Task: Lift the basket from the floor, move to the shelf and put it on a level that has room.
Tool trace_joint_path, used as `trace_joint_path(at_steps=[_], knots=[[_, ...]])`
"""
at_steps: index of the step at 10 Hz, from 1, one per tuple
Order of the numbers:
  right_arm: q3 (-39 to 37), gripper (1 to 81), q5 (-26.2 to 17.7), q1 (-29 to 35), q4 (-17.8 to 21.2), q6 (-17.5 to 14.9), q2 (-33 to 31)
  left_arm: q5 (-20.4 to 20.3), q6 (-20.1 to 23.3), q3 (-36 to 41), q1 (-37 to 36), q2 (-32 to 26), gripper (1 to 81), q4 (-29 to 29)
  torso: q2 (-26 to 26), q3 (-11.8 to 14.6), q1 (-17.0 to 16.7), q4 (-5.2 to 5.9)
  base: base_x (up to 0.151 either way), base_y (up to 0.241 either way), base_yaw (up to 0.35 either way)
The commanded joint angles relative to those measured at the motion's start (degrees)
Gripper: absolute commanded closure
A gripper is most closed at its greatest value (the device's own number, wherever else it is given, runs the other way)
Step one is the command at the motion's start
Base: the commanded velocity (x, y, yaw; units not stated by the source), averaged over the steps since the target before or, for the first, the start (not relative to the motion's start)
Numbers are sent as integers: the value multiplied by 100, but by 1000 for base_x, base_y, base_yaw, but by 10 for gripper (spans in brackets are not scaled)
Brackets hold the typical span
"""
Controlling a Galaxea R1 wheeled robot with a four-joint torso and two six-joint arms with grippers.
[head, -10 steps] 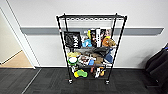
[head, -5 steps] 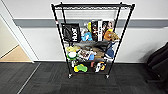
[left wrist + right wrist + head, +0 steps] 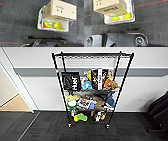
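Above the basket (image 3: pixel 40 20) on the floor (image 3: pixel 16 18), both wrists hover.

The black wire shelf (image 3: pixel 91 89) stands on the dark grey carpet floor (image 3: pixel 50 127) against the pale wall. Its top level (image 3: pixel 93 55) is a bare wire grid. The lower tiers carry a black Huel bag (image 3: pixel 71 80), boxes and bags. On the floor sits the cream basket (image 3: pixel 40 18), a Huel cardboard box (image 3: pixel 61 9) in it.
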Motion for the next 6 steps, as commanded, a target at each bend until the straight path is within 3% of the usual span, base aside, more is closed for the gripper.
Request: trace_joint_path(at_steps=[1, 2, 3, 6], knots=[[27, 10, -355, 257, 75, 8, -182, 579, -12, 20, -358, 10, 10, -24, -556, 0, 358, 0, 0, 0, 0], [44, 10, -355, 257, 93, 8, -191, 579, -12, 20, -332, 10, 10, -15, -748, 0, 479, 0, 0, 0, 0], [53, 10, -355, 248, 102, 8, -182, 579, -12, 20, -323, 10, 10, -15, -945, -447, 603, 0, 0, 0, 0], [53, 10, -355, 248, 102, 8, -156, 579, -3, 20, -306, 28, 10, -7, -1412, -814, 896, 0, 0, 0, 0]])
